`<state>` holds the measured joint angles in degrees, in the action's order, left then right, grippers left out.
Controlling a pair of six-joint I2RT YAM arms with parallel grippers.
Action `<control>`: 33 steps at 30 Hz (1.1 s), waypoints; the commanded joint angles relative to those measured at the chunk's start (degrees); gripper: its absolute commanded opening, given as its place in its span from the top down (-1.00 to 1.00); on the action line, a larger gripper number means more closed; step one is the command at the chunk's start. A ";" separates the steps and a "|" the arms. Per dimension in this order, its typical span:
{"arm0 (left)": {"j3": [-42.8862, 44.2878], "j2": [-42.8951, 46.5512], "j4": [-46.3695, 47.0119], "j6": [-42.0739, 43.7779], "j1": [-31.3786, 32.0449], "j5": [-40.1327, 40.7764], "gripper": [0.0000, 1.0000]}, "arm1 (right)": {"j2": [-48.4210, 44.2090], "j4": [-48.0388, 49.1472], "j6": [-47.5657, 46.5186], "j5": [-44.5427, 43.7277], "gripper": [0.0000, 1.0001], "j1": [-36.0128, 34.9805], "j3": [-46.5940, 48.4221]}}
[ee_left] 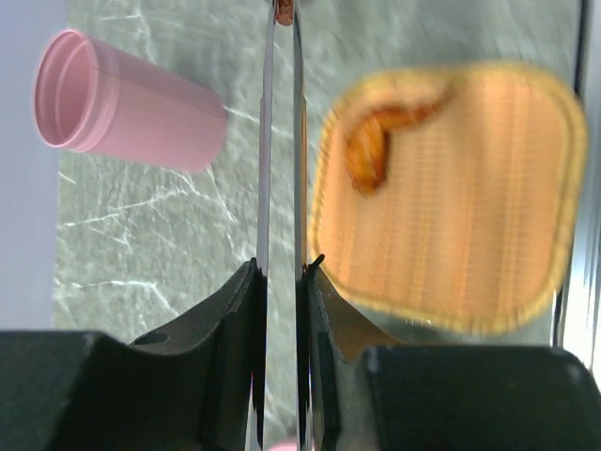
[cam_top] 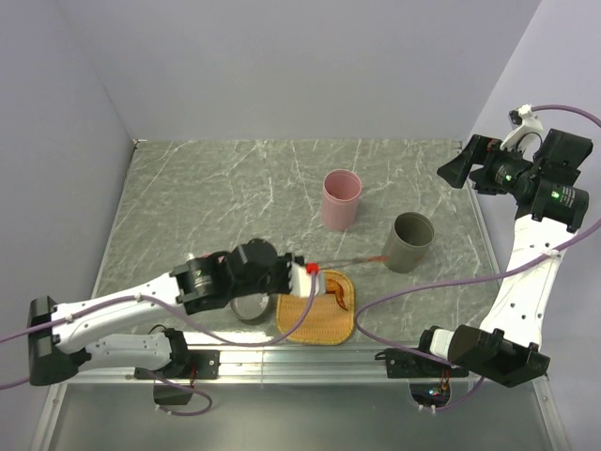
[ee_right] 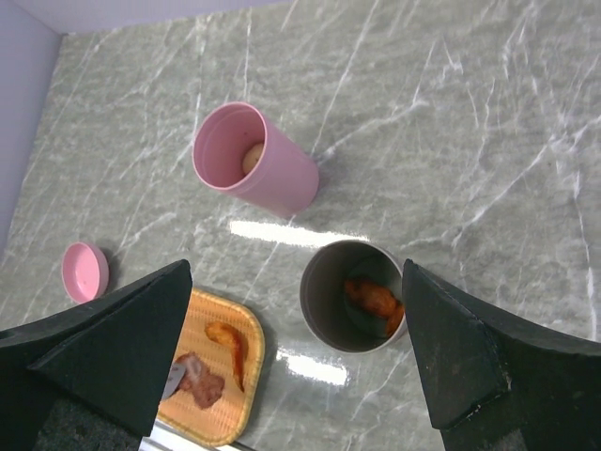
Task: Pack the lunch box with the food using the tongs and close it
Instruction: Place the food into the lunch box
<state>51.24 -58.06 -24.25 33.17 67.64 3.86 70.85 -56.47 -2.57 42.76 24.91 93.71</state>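
The tongs (cam_top: 352,261) (ee_left: 266,150) lie with their long axis running left to right across the top view, tilted slightly toward the far side. The handle end is at the left and the tips point right at the grey cup (cam_top: 411,242) (ee_right: 349,296). The left gripper (cam_top: 293,267) (ee_left: 279,291) is clamped on the handle end above the far left corner of the tray (cam_top: 310,324) (ee_left: 526,282), with one finger pressing each arm. The joined end is hidden inside the gripper. The two arms are squeezed nearly parallel and pinch a small brown-orange food piece (cam_top: 380,257) (ee_left: 284,9). The left wrist view cuts this piece off at its top edge, so its shape cannot be made out. From above, the tips reach the left side of the grey cup's outer wall, short of its rim, but their height over it cannot be judged. A brown-orange piece (ee_right: 376,299) lies inside the grey cup, and a pale ball (ee_right: 252,158) sits in the upright pink cup (cam_top: 341,199) (ee_left: 131,108) (ee_right: 272,174). One curved brown-orange piece (cam_top: 338,291) (ee_left: 371,141) rests on the tray, blurred in the left wrist view. A dark grey dish (cam_top: 252,312) is partly covered by the left arm. The right gripper (cam_top: 457,169) (ee_right: 297,272) hangs high at the far right with its jaws spread wide, holding nothing.
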 commanded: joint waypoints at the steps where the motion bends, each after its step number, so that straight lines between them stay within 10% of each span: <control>1: 7.37 -5.46 4.12 -7.75 -2.50 -3.42 0.98 | -1.15 1.62 1.60 0.92 -0.99 -0.21 2.88; 15: 30.65 -26.22 4.48 -19.01 -7.52 -10.27 0.97 | 0.87 2.06 2.48 0.30 -0.99 -0.12 7.10; 33: 39.02 -38.61 4.65 -22.27 -8.22 -13.35 0.95 | 1.84 2.33 4.06 0.65 -0.99 0.05 8.07</control>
<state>86.56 -96.57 -21.93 12.12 59.57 -7.79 72.40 -55.70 1.26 42.96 24.91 99.13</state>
